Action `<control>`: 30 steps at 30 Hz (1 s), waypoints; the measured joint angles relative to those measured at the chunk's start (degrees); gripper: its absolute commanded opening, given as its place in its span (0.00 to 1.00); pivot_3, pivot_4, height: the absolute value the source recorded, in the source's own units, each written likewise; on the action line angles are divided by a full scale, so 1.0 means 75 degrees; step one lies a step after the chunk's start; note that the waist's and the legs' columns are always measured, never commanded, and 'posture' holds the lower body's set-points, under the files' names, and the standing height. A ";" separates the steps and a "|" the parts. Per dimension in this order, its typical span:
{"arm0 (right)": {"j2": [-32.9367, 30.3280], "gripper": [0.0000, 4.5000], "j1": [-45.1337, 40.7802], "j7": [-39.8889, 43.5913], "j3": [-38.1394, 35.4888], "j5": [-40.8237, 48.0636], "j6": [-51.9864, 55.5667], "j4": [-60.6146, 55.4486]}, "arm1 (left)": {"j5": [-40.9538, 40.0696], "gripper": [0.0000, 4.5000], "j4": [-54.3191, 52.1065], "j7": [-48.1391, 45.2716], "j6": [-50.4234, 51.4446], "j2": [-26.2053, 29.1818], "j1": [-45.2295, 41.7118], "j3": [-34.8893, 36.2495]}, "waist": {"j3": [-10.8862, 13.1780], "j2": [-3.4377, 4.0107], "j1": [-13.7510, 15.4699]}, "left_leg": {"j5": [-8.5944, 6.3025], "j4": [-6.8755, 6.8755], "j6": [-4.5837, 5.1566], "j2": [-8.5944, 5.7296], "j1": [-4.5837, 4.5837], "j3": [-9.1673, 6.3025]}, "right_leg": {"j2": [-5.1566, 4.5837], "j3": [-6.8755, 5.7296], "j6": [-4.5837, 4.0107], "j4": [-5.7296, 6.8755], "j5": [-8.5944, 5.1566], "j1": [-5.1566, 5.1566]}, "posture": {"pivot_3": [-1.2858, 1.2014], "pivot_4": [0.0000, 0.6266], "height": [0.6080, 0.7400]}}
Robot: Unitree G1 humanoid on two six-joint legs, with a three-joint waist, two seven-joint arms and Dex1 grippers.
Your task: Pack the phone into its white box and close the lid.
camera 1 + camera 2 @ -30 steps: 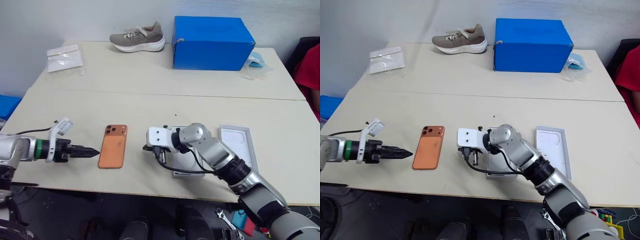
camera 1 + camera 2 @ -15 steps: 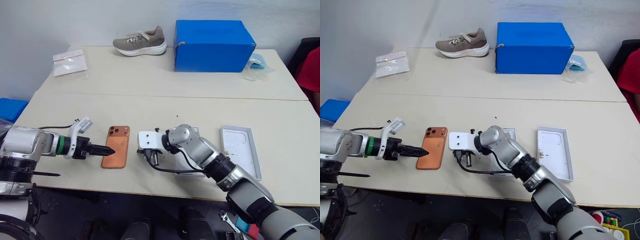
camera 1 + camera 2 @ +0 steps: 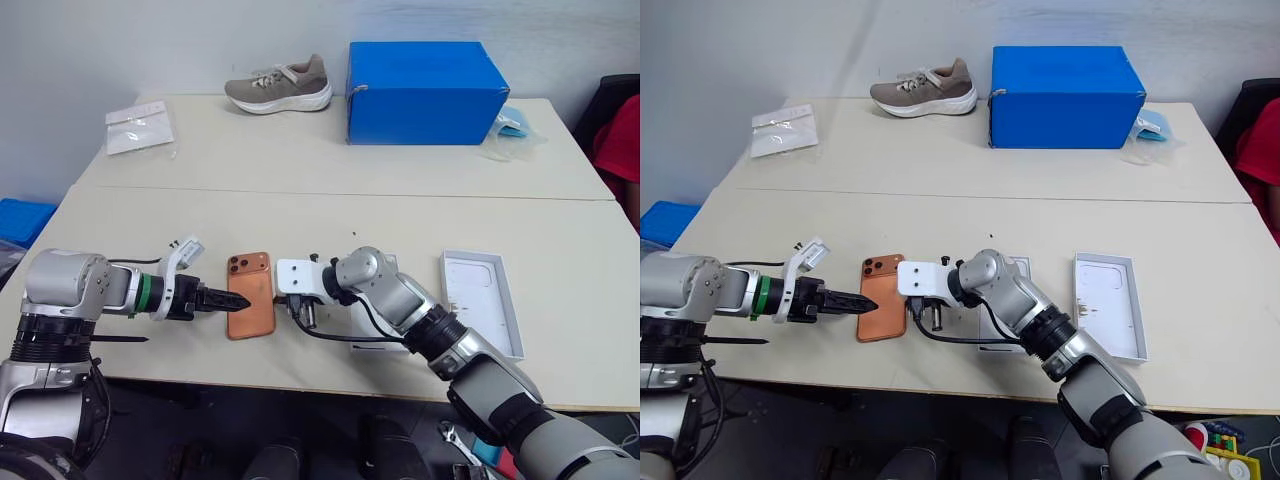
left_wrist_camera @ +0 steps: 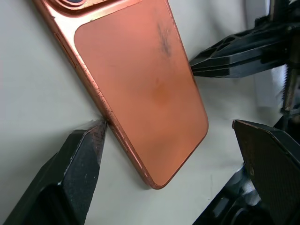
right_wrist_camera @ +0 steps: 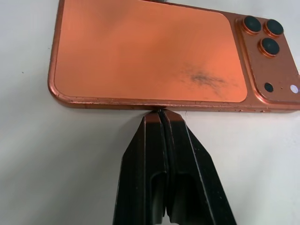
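Note:
The copper-orange phone (image 3: 250,296) lies back up on the table near its front edge. My left gripper (image 4: 168,126) is open and straddles the phone from the left. One of its fingers (image 4: 89,154) touches a long edge, and the other is off past the phone's corner. My right gripper (image 5: 161,115) is shut, its tips pressed against the opposite long edge. The white box (image 3: 375,338) lies under my right arm, mostly hidden. The lid (image 3: 482,288) lies inside up to the right of it.
At the back stand a big blue box (image 3: 425,88) and a grey shoe (image 3: 278,80). A plastic bag (image 3: 138,125) lies at the back left, and another bag (image 3: 510,122) beside the blue box. The table's front edge runs just below the phone.
The left gripper has come in from the left up to the phone. The phone has slid slightly right, against the right gripper's tips. The right gripper has moved a little left, toward the phone. The camera shifted early on.

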 measured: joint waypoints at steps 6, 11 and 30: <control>-0.0031 0.00 0.0042 0.0009 -0.0127 -0.0075 -0.0001 0.0006 | -0.0721 1.00 0.0576 0.0235 0.0001 -0.0010 0.0014 0.0131 | -0.0009 -0.0001 -0.0005 | 0.0000 0.0000 0.0000 -0.0001 0.0001 -0.0002 | 0.0001 0.0004 0.0000 0.0000 0.0000 0.0000 | 0.52 0.24 1.00; -0.0037 0.00 0.0136 0.0041 -0.0287 -0.0137 -0.0001 0.0004 | -0.1295 1.00 0.1111 0.0722 0.0097 -0.0200 0.0002 0.0457 | -0.0024 0.0002 0.0014 | 0.0000 -0.0001 0.0000 -0.0007 0.0004 -0.0012 | 0.0000 0.0007 0.0000 0.0002 0.0000 0.0004 | 0.52 0.24 1.00; -0.0061 0.00 0.0326 0.0458 -0.0343 -0.0380 -0.0400 0.0002 | -0.2526 1.00 0.0703 0.3054 0.0274 -0.0219 -0.0020 0.0562 | -0.0052 0.0014 -0.0003 | 0.0000 -0.0034 -0.0016 -0.0004 0.0123 -0.0061 | 0.0004 0.0055 0.0005 -0.0033 -0.0004 0.0131 | 0.52 0.24 1.00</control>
